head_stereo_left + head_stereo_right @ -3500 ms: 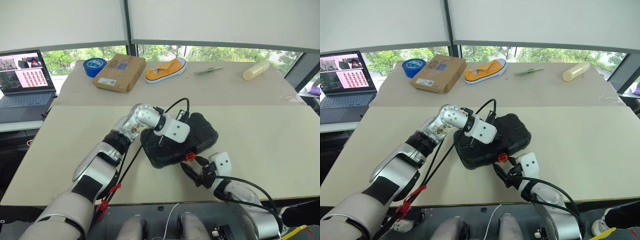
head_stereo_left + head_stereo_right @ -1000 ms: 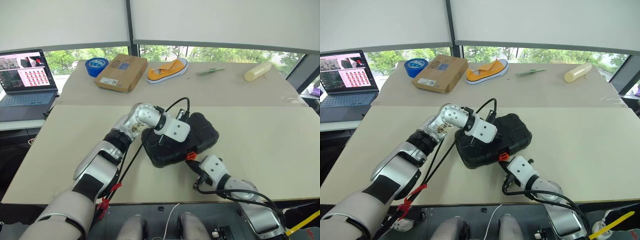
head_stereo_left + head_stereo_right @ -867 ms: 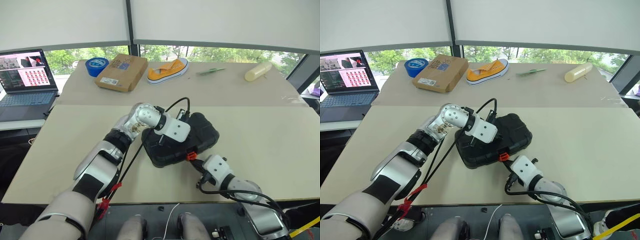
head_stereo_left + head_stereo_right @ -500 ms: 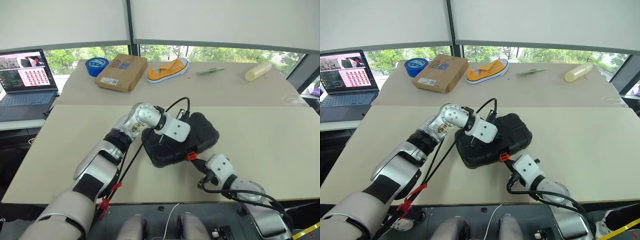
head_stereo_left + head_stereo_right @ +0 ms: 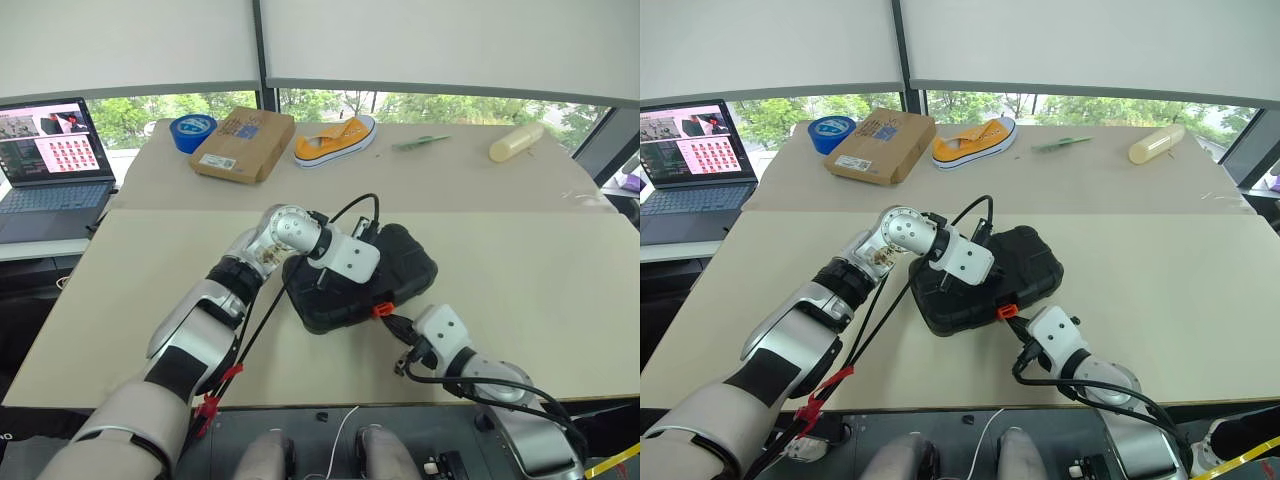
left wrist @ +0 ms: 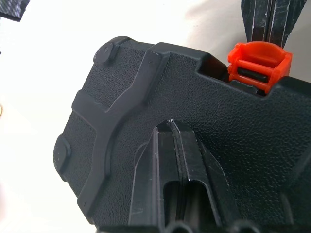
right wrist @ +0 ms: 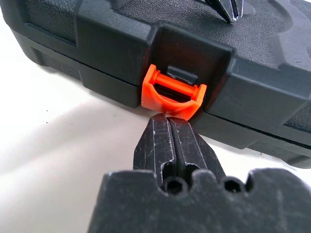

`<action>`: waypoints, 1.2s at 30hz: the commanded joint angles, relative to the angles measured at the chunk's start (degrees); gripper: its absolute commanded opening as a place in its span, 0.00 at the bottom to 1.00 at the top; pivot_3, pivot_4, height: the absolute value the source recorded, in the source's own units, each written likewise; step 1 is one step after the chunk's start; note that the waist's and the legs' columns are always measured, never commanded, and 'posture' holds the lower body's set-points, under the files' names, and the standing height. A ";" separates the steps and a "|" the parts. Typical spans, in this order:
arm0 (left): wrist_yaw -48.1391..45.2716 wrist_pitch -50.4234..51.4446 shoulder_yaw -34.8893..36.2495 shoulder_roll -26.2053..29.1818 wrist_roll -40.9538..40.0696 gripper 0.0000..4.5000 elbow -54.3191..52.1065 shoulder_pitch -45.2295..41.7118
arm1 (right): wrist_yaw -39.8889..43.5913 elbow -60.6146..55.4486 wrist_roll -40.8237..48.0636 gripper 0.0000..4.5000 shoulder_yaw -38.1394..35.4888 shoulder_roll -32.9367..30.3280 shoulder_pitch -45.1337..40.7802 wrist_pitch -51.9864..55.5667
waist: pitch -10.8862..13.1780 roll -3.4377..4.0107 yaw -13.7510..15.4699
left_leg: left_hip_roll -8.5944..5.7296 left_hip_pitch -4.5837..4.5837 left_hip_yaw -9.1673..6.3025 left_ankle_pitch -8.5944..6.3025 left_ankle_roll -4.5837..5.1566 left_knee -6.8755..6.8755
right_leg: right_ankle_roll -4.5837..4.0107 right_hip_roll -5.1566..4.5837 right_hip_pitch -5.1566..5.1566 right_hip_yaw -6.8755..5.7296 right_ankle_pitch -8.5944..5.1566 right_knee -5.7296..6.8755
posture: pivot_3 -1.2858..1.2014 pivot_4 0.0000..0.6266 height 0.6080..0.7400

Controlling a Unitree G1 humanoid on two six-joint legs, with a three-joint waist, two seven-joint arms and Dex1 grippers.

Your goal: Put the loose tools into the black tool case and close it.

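The black tool case [image 5: 400, 268] lies shut on the beige table, its orange latch [image 5: 381, 309] on the near edge. My left gripper [image 6: 171, 127] is shut, its tips pressed down on the case's lid [image 6: 121, 97]. My right gripper [image 7: 168, 118] is shut too, with its tips against the lower edge of the orange latch [image 7: 172, 94], which stands swung out from the case front. No loose tools show on the table; the case's inside is hidden.
At the back of the table lie a blue tape roll [image 5: 190, 131], a brown cardboard box [image 5: 240, 143], a yellow shoe [image 5: 334, 140], a green item [image 5: 420, 142] and a cream cylinder [image 5: 515, 141]. A laptop [image 5: 52, 157] stands at the far left. The table's near edge [image 5: 330, 402] runs just behind my right gripper.
Since 3.5 s ago my right gripper has shut and come up to the orange latch. Over the last second it edged slightly right; the left gripper and the case stay put.
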 commanded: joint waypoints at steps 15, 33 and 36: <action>-0.50 0.37 -3.93 0.09 4.52 0.00 3.11 3.42 | 1.46 -7.52 2.78 0.00 -3.24 -0.87 -7.68 0.47 | 0.00 0.01 -0.48 | 0.00 -0.02 0.01 0.00 0.00 -0.01 | -0.01 0.01 -0.07 0.01 0.00 0.04 | 0.52 0.24 0.96; -6.98 15.88 6.40 8.46 -6.68 0.33 -9.27 9.42 | 17.90 -9.24 20.65 0.39 -17.54 -14.54 -2.23 9.84 | -0.07 0.15 -1.03 | 0.06 0.03 0.02 -0.02 0.03 -0.09 | -0.06 0.03 -0.07 0.04 -0.11 0.04 | 0.52 0.24 0.96; -12.82 31.93 12.80 16.96 -16.42 0.56 -25.08 16.25 | 26.67 -4.51 29.45 0.62 -27.04 -21.82 -2.91 13.38 | 0.01 0.36 -1.70 | 0.10 0.05 -0.02 -0.02 0.03 -0.16 | -0.13 0.08 -0.14 0.03 -0.15 0.11 | 0.52 0.24 0.96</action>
